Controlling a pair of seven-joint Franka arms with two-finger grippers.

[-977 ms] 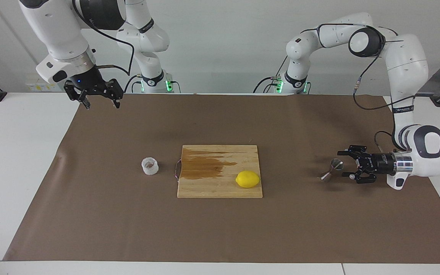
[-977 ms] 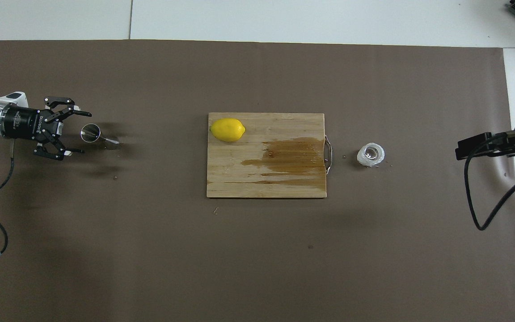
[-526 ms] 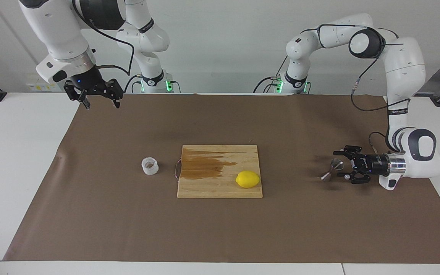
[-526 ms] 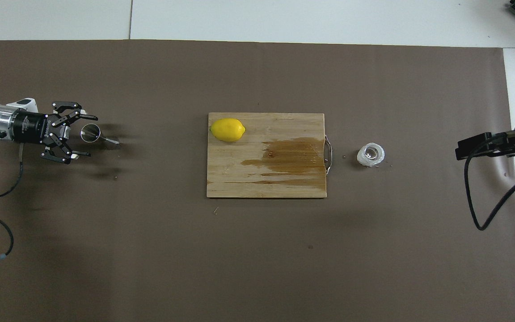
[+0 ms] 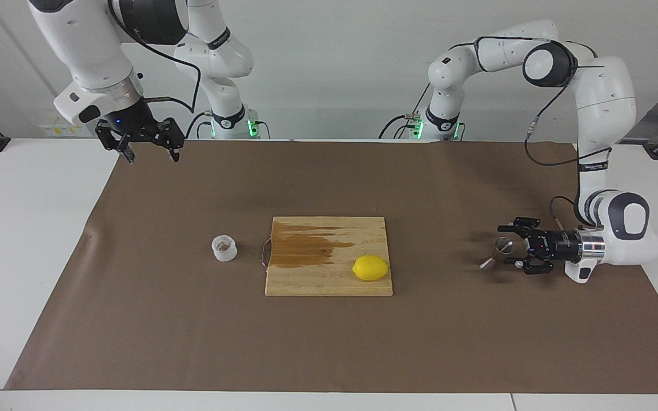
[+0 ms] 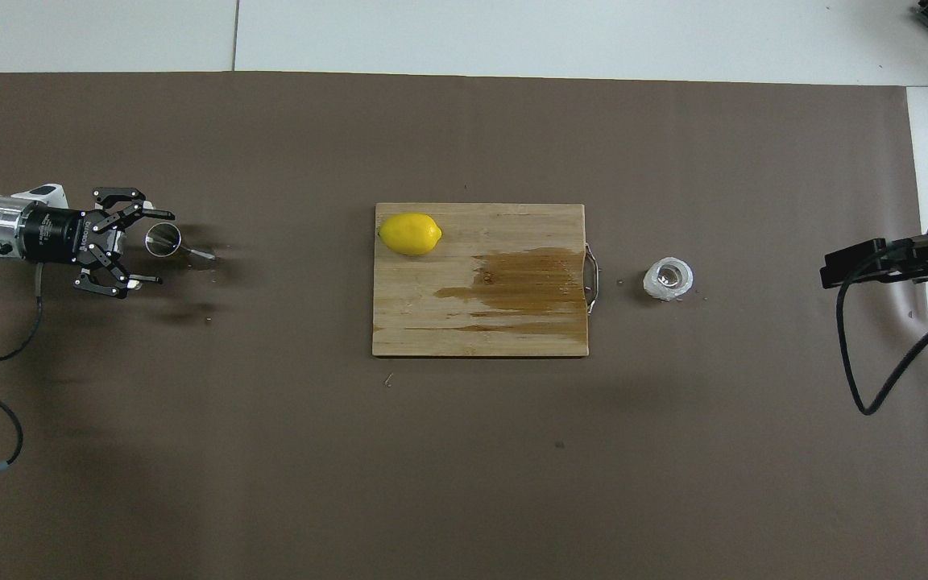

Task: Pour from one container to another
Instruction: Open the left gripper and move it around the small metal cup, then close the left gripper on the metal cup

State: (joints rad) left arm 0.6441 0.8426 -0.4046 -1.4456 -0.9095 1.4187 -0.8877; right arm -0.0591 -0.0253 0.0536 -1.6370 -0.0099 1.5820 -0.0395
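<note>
A table covered by a sheet of brown paper [image 5: 192, 342] is seen from across, with two white robot arms based at the robots' edge. Starting farthest from the robots, a long bare stretch of that paper is met first. Next comes a row of things across the middle of the table. A wooden cutting board [image 5: 329, 279] lies at the centre, marked by a dark wet stain [image 5: 300, 248] on the part nearer the right arm's end. A yellow lemon [image 5: 370, 268] rests on the board, at the corner toward the left arm's end and farther from the robots. A small metal handle is fixed to the board's edge facing the right arm's end. Just beside that handle, on the paper, a squat whitish ribbed cup [image 5: 224, 249] stands upright, its inside brownish. Toward the left arm's end, well apart from the board, a small shiny steel jigger [image 5: 497, 253] is found, standing upright. The left gripper [image 5: 513, 247] is held low and level over the paper, its fingers spread wide around the jigger's wider mouth and not closed on it. Nearest the robots, the right gripper [image 5: 149, 153] is raised over the paper's corner at the right arm's end, fingers also spread wide, holding nothing
</note>
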